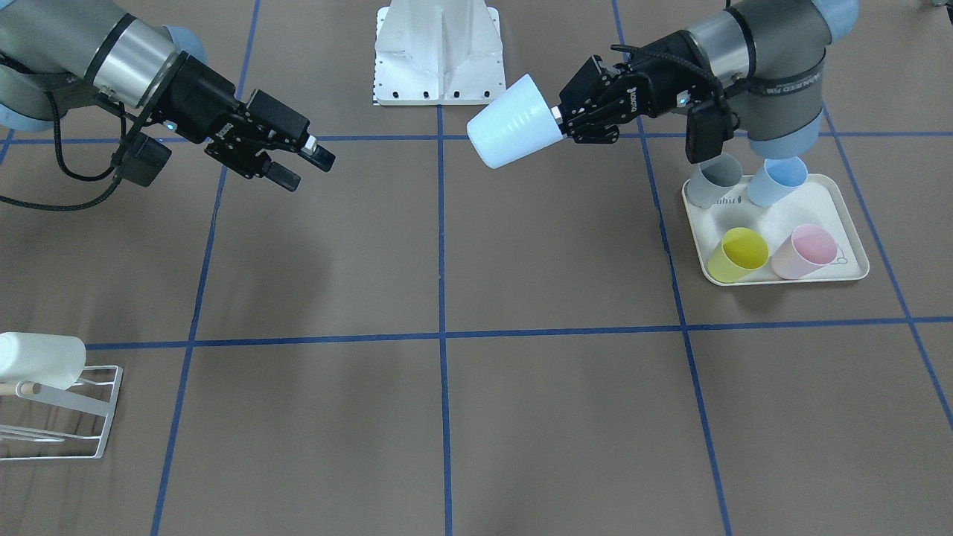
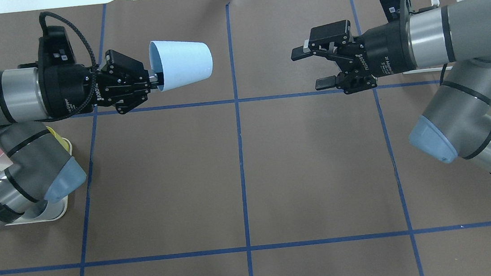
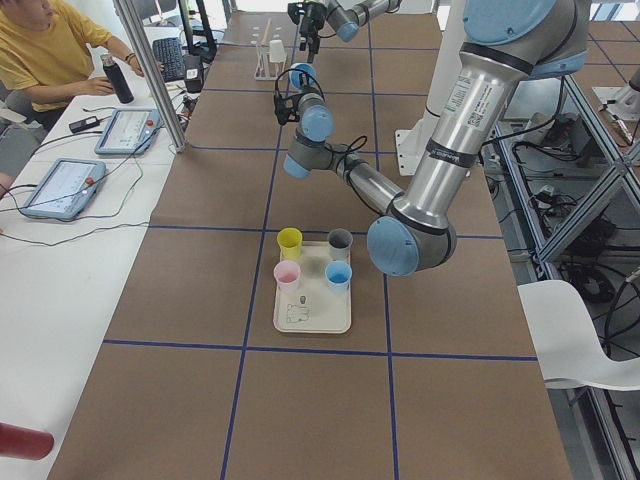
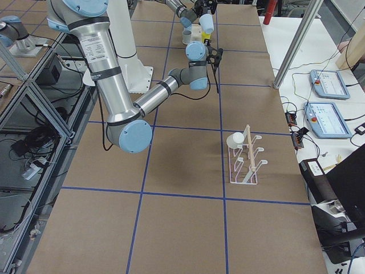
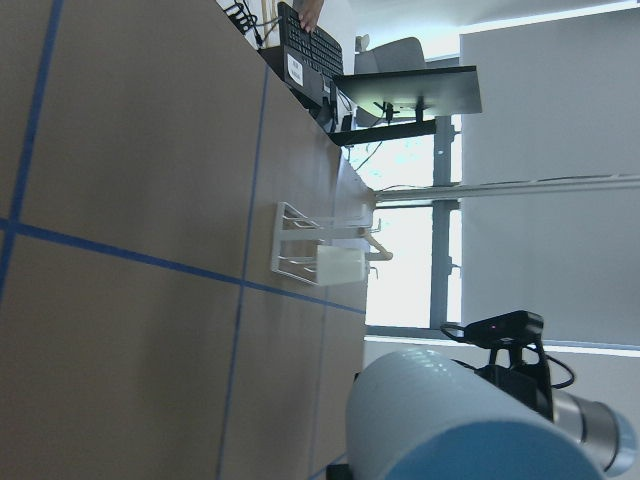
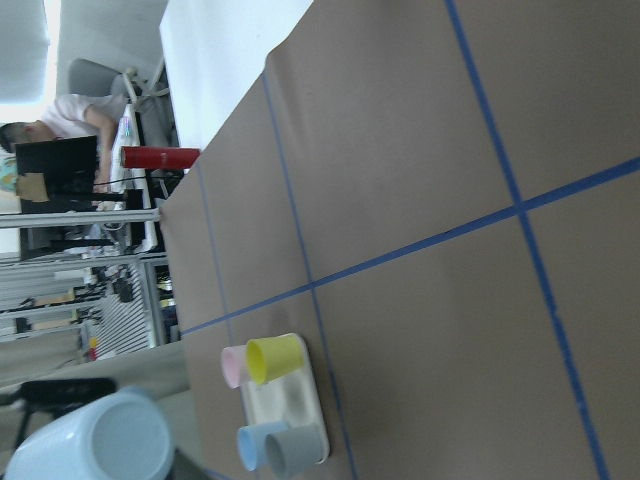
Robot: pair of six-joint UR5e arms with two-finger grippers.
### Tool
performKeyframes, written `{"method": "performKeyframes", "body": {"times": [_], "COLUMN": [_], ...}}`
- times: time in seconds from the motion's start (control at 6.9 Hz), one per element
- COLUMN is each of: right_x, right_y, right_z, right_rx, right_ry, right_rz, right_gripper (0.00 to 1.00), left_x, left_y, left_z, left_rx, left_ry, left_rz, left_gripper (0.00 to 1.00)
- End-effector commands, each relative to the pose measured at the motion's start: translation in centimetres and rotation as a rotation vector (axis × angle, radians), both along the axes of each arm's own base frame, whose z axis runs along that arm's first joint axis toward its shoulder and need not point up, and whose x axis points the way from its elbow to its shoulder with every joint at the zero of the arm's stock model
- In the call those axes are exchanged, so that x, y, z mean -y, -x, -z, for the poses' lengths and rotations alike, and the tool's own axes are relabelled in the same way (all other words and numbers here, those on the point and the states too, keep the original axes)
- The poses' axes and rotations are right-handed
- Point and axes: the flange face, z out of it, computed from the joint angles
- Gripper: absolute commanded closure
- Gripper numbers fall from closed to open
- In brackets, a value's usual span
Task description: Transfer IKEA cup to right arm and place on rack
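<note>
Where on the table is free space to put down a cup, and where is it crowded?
The middle of the table is bare, between the tray on the robot's left and the rack on its right. The tray is crowded with four cups; the rack holds one white cup.

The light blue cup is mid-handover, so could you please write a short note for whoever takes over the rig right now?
The left gripper is shut on the rim of the light blue cup, held sideways in the air with its base toward the other arm.
The right gripper is open and empty, facing the cup across a clear gap.
The rack carries one white cup. Four other cups sit on the tray.
Done: cup lifted and presented. Left: handover, then racking.
</note>
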Motion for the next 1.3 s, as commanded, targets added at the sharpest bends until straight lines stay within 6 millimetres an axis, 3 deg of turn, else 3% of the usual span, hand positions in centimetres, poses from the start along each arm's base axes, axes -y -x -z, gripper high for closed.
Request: {"method": "performKeyframes", "body": {"times": [0.0,0.29,0.58,1.16], "right_x": [-2.2,-3.2,-5.5,-6.3], "right_y": [-0.7,-0.8,1.3,1.6], "right_z": [1.4,3.5,4.0,4.8], "right_rx": [0.152,0.289,0.445,0.514], "right_ry": [-0.072,-0.063,-0.024,-0.004], "right_rz": [0.034,0.040,0.016,0.054], "right_gripper": [0.01,0.01,0.01,0.01], "left_x": [0.7,-0.9,-3.4,-6.2], "left_y": [-1.5,-2.0,-4.0,-6.6], "left_z": [0.7,0.9,2.7,5.0], "left_rx": [-0.128,-0.199,-0.364,-0.432], "left_ry": [0.095,0.100,0.130,0.110], "left_rz": [-0.134,-0.211,-0.268,-0.359], "left_gripper": [1.00,1.00,1.00,1.00]}}
